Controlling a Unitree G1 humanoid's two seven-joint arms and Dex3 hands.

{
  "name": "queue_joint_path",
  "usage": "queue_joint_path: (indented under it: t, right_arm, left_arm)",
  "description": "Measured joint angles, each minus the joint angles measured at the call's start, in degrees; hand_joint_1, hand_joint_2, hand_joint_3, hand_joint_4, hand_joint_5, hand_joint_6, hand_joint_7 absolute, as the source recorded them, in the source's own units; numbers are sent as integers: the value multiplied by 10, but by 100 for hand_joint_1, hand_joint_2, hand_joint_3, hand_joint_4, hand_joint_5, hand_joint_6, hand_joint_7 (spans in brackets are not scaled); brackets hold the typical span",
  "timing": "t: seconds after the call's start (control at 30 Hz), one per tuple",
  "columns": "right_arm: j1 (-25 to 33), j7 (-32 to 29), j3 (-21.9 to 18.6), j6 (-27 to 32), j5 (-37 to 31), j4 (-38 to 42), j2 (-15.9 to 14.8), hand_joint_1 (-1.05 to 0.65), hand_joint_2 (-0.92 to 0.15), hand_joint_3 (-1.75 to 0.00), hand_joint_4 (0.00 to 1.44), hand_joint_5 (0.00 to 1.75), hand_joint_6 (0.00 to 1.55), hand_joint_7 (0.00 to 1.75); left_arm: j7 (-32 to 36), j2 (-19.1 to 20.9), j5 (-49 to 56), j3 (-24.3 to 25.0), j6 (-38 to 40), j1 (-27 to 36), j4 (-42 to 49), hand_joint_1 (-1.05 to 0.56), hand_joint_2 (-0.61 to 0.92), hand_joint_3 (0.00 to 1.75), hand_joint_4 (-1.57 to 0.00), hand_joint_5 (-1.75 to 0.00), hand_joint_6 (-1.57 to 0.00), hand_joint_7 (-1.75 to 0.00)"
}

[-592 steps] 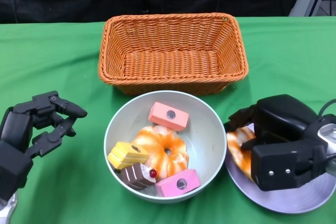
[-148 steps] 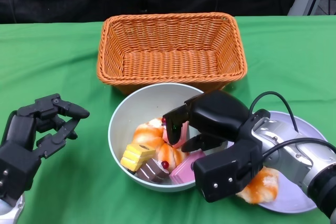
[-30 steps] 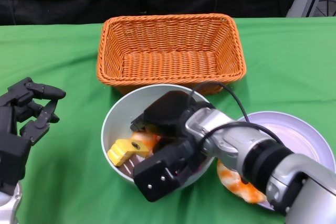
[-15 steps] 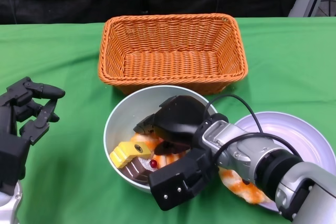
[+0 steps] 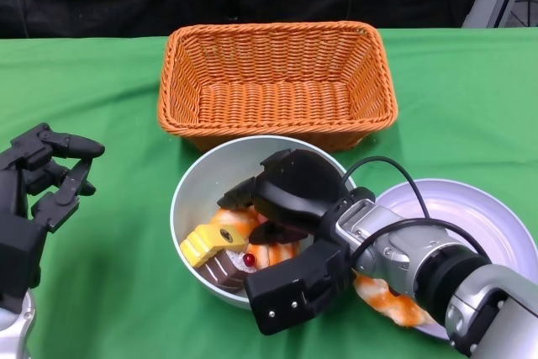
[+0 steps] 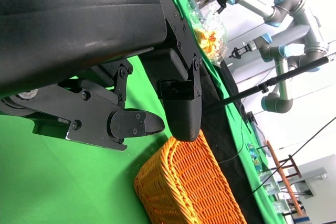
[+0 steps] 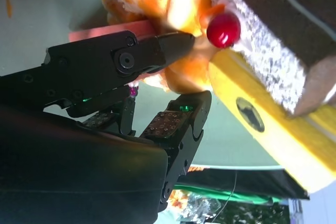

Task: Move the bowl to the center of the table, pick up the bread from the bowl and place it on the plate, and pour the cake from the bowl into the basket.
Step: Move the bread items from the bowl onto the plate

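Fingers (image 5: 238,200) of right hand (image 5: 286,199) reach into bowl (image 5: 202,182).

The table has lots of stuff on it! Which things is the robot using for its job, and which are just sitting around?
For the job: bowl, bread in it, cakes (yellow one), basket, plate with bread, right hand.

Just there: left hand, green cloth, far robot arms.

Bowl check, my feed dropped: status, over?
Right hand inside bowl, fingers on the bread, grasp unconfirmed. Left hand mostly closed, idle. One bread on plate. Cakes crowd the bread.
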Motion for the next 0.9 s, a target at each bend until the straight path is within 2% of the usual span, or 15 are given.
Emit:
queue_joint_path:
  t: [0.1,0.27,0.43,0.6,0.7,0.77,0.8,0.83,0.9]
  right_arm:
    - [2,-5,-8,-3,5,0,-1,-27,-84,0,71,105,114,1]
    - [3,-7,-17,-6,8,0,-2,-27,-85,0,63,135,117,1]
    - [2,-8,-27,-14,8,-2,-3,-28,-85,0,59,143,117,1]
    - [2,-9,-41,-31,19,-5,-9,-27,-84,0,61,139,117,0]
    - [3,-10,-48,-33,20,-6,-13,-28,-87,0,71,104,116,0]
    - [3,-10,-51,-34,20,-9,-14,-28,-87,0,75,92,115,0]
    - [3,-10,-51,-35,21,-10,-14,-28,-87,0,75,90,115,0]
    - [3,-11,-52,-35,20,-10,-14,-27,-85,0,74,105,117,0]
    - [3,-21,-51,-36,19,-10,-14,-27,-84,0,73,115,118,1]
  left_arm:
    - [0,0,0,0,0,0,0,-10,92,38,-80,-134,-83,-98]
    - [0,0,-1,0,0,0,0,-10,92,38,-80,-135,-83,-97]
    - [-4,0,-1,0,0,0,1,-10,92,38,-79,-135,-83,-97]
    - [-7,1,-1,0,0,0,1,-10,92,37,-79,-135,-83,-98]
    - [-7,1,-1,0,0,0,1,-10,92,38,-79,-135,-83,-97]
    - [-8,1,-1,0,0,0,1,-10,92,38,-79,-135,-83,-97]
    - [-10,1,-1,0,0,0,1,-10,92,38,-79,-135,-83,-97]
    - [-11,1,-1,0,0,0,1,-9,92,38,-80,-135,-83,-97]
    - [-12,1,-1,1,0,0,1,-9,92,38,-80,-135,-83,-97]
